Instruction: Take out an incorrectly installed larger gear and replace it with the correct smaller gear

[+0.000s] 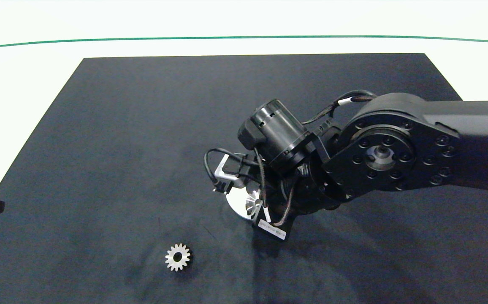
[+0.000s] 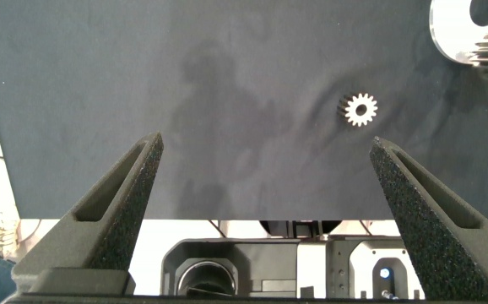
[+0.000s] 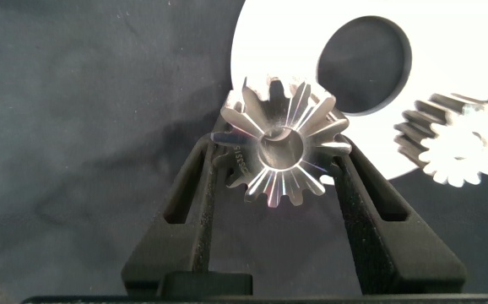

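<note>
The right gripper [image 3: 282, 165] has its jaws clamped on the larger gear [image 3: 282, 148], one jaw on either side of its teeth, just in front of a white plate [image 3: 447, 51] with a round hole. Beyond the jaws another small gear [image 3: 459, 139] sits on that plate. The left gripper [image 2: 265, 152] hangs with jaws wide, and the smaller gear [image 2: 361, 109] lies on the dark worktop mat [image 1: 121, 139] past them.

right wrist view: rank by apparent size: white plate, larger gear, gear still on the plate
1. white plate
2. larger gear, clamped in the right pincer; it sits nearer the camera, so its margin is unsure
3. small mounted gear, partly blurred
</note>
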Available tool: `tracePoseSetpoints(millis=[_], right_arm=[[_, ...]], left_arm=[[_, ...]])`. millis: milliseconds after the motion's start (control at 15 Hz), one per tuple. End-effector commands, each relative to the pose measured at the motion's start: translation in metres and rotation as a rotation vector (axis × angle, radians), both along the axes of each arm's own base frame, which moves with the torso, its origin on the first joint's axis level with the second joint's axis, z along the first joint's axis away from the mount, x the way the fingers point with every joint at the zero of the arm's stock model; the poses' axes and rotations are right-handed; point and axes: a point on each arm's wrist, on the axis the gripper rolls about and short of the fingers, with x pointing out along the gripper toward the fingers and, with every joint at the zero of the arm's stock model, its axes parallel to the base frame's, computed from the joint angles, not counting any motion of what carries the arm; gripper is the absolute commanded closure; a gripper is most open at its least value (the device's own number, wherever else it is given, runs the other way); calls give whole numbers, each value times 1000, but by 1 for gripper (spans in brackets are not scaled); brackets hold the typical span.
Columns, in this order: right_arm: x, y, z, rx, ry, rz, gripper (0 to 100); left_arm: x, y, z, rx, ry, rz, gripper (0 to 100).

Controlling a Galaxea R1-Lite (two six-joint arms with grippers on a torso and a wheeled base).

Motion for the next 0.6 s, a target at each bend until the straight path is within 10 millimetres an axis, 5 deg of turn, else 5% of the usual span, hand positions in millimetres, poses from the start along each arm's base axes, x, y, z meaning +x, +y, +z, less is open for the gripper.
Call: tracePoseSetpoints(millis=[67,267,600], right_arm=[[-18,-10,18,29,-17,25,90],[-36,-34,26,30,-7,20,96],[-49,-91,12,-37,51,-68,96]], left_arm=[[-1,0,0,0,4,6,0],[-1,1,1,-1,-2,9,0],[-2,1,1,-5,-3,8,0]])
